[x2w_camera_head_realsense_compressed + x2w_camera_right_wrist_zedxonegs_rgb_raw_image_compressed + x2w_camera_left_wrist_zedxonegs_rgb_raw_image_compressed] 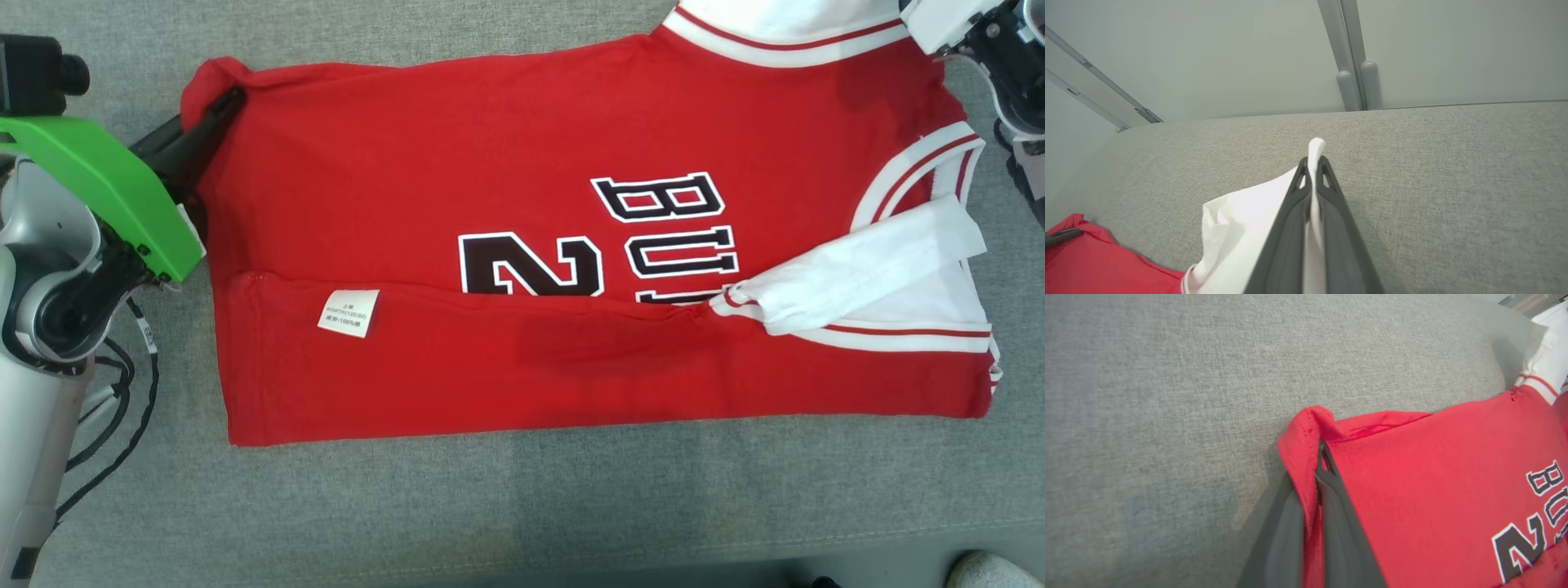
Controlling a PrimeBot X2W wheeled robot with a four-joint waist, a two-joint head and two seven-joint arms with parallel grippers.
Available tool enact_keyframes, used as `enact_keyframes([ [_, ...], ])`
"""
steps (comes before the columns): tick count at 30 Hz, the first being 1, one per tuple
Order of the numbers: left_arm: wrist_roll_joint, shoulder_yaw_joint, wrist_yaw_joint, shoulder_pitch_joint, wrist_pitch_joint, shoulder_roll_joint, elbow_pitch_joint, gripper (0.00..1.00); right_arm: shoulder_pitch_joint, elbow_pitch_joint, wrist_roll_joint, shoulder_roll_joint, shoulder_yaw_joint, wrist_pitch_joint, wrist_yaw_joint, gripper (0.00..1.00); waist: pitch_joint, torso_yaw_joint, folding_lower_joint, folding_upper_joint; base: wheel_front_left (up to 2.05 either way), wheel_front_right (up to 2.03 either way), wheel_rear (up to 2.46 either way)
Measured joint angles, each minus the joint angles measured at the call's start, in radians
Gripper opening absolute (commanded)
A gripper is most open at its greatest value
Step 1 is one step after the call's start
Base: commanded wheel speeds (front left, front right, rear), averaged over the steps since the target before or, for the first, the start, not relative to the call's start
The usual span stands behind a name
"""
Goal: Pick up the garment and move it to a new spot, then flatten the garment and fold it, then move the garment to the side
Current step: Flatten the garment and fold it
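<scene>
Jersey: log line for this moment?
left gripper: shut on jersey corner | right gripper: shut on its white sleeve | near edge: folded over

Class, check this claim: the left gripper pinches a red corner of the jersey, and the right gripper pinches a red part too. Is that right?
Not quite. The right gripper pinches a white part of the jersey, as the right wrist view shows. The left gripper does pinch a red corner.
</scene>
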Motion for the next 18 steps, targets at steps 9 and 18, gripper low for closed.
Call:
enact_keyframes([
  [9,-0.010,0.008,0.000,0.081,-0.055,0.008,0.030,0.00,0.101,-0.086,0.036,-0.001,0.004,-0.064,0.005,0.00,-0.065,-0.036,-0.0001,0.0000,0.00,0.00,0.00],
  [18,-0.031,0.027,0.000,0.162,-0.130,0.017,0.037,0.00,0.235,-0.169,0.077,-0.039,0.011,-0.092,0.009,0.00,-0.140,-0.066,-0.0002,0.0000,0.00,0.00,0.00],
])
